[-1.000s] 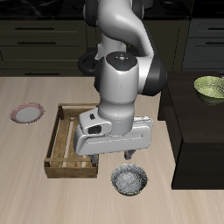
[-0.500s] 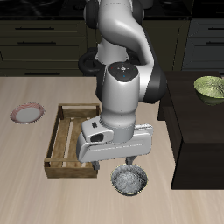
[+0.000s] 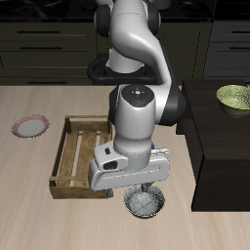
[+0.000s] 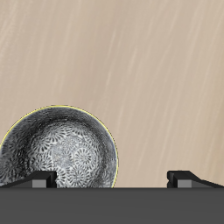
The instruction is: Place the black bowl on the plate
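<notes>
The black bowl [image 3: 145, 202] stands near the table's front edge; its inside is grey-white and speckled. It also shows in the wrist view [image 4: 57, 157]. My gripper [image 3: 146, 187] hangs just above it, open and empty. In the wrist view the gripper [image 4: 112, 179] has its fingertips [image 4: 39, 180] wide apart. One fingertip is over the bowl's inside and the other is over bare table past the rim. The plate [image 3: 30, 126], pinkish-red rimmed with a pale centre, lies far off by the table's side edge.
A shallow wooden tray [image 3: 68, 166] sits between the plate and the bowl, close to my arm. A dark raised counter [image 3: 220, 146] borders the table beside the bowl, with a pale green bowl [image 3: 234, 96] on it.
My arm has lowered and come forward, bringing the open gripper down close over the black bowl. The bowl and the plate have not moved.
</notes>
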Robot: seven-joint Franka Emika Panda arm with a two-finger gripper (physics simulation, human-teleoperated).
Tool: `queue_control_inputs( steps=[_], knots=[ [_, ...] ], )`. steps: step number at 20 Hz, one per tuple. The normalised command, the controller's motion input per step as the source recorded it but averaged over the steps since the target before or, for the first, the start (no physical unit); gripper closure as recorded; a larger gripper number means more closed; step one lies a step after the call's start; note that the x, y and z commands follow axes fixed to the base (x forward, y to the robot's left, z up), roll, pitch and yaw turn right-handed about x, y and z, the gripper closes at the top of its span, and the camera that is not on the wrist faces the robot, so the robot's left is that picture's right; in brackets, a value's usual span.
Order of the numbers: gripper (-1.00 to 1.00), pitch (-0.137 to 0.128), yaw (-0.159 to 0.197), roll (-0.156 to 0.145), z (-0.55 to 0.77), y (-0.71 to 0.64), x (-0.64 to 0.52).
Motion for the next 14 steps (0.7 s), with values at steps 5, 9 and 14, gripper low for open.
queue_control_inputs(
  steps=[5,9,14],
  knots=[
    [-1.00,0.022,-0.020,0.006,-0.16,0.03,-0.04],
    [-1.00,0.008,0.023,-0.003,-0.09,0.00,0.02],
    [-1.00,0.011,0.018,0.006,-0.08,0.05,-0.03]
  ],
)
